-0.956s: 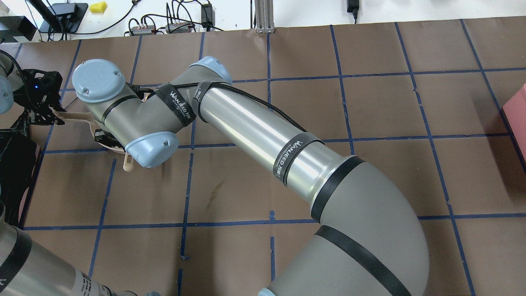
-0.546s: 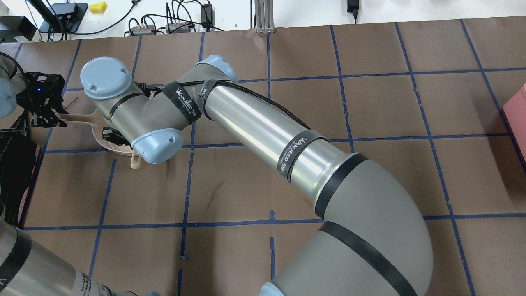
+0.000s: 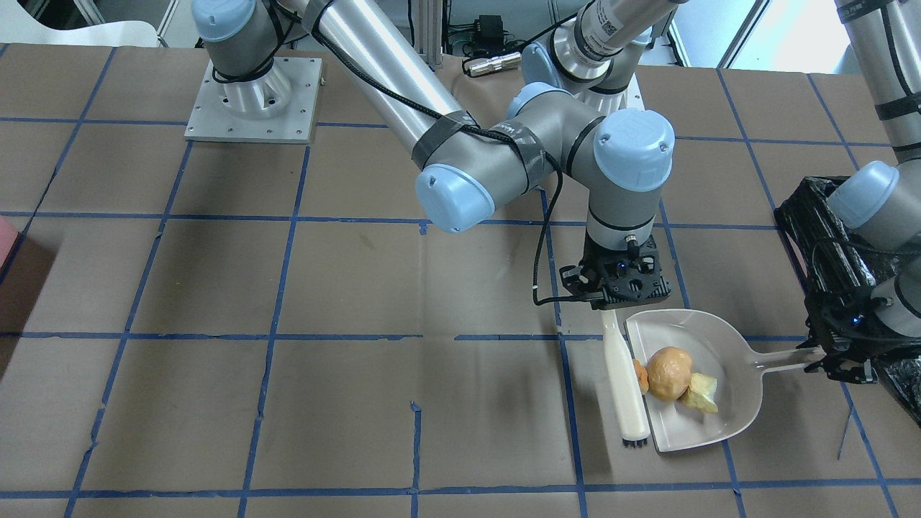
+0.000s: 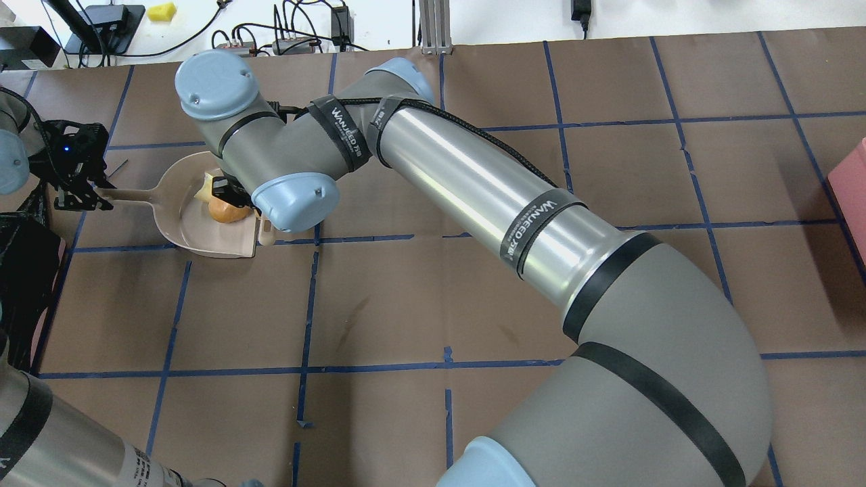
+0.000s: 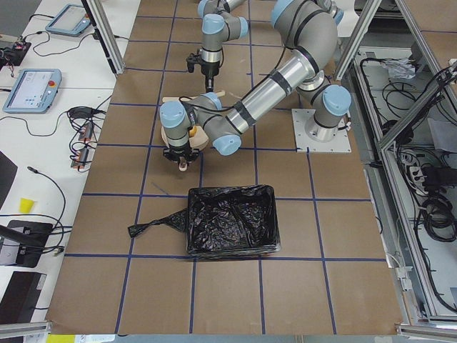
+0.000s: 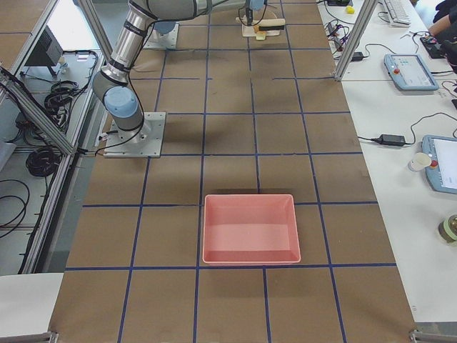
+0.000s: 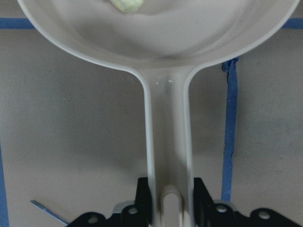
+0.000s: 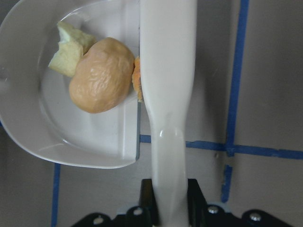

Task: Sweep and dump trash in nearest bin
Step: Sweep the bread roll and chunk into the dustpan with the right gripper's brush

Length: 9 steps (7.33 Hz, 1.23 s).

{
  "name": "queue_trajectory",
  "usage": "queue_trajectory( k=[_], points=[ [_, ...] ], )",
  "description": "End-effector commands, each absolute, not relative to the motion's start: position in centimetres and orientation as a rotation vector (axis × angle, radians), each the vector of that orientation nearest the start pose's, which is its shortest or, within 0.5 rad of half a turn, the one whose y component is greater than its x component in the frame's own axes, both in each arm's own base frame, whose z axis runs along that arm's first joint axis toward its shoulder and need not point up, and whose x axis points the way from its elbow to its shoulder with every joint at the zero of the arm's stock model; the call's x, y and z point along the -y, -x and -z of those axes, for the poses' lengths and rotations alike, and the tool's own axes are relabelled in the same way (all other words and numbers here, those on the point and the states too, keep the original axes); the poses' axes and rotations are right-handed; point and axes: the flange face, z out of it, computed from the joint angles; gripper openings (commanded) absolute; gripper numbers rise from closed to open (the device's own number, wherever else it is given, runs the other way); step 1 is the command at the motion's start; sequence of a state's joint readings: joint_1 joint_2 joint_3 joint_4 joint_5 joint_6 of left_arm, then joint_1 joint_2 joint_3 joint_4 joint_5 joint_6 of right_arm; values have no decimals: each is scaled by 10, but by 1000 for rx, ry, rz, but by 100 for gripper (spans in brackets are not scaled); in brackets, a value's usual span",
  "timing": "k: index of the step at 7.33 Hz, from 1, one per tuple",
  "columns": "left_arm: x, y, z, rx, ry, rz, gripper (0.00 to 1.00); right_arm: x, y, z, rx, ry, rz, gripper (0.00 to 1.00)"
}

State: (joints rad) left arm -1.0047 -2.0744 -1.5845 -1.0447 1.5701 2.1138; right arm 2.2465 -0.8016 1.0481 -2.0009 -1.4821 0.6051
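**Sweep Stage: Load Seated in Pan, Dump Pending**

The left gripper (image 3: pixel 820 363) is clamping the handle end of the dustpan (image 3: pixel 727 345), with its fingers (image 7: pixel 143 198) pressing on both sides of the handle. This grip is holding the pan flat on the table (image 3: pixel 288 288), so the lip is meeting the surface and nothing is slipping under it. The right gripper (image 3: pixel 610 306) is pinching the handle of the brush (image 3: pixel 623 388). It is laying the brush along the pan's open lip, and it is moving out past the lip, away from the pan.

The trash is lying inside the pan, toward the table's left end and nearer the operators' edge than the robot's edge.
- The lump (image 3: pixel 669 373) is resting just inside the lip.
- The yellow-green scrap (image 3: pixel 701 394) is touching the lump on the handle side.
- The orange scrap (image 3: pixel 639 375) is sitting wedged between lump and brush at the lip.

The pan's long axis is running along the table's length. Its handle is pointing toward the left end, where the bin (image 5: pixel 232 221) is standing, and its mouth is facing the right end. The brush's long axis is running crosswise, with the bristles toward the operators' edge.

Judged from this layout, the sweep is nearing completion. Lifting the pan and tipping it into the bin is not yet done.
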Motion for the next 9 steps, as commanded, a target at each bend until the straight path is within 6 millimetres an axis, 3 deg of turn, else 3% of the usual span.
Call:
queue_trajectory(
  k=[1,6,9],
  points=[
    [617,-234,-238,-2247,-2193,-2,4,514,-603,-264,-3005,124,89,17],
    [617,-235,-241,-2248,-2183,-2,4,455,-659,-238,-2982,212,80,17],
    [617,-233,-243,-2246,-2181,2,4,447,-685,-252,-2923,109,115,17]
  ],
)
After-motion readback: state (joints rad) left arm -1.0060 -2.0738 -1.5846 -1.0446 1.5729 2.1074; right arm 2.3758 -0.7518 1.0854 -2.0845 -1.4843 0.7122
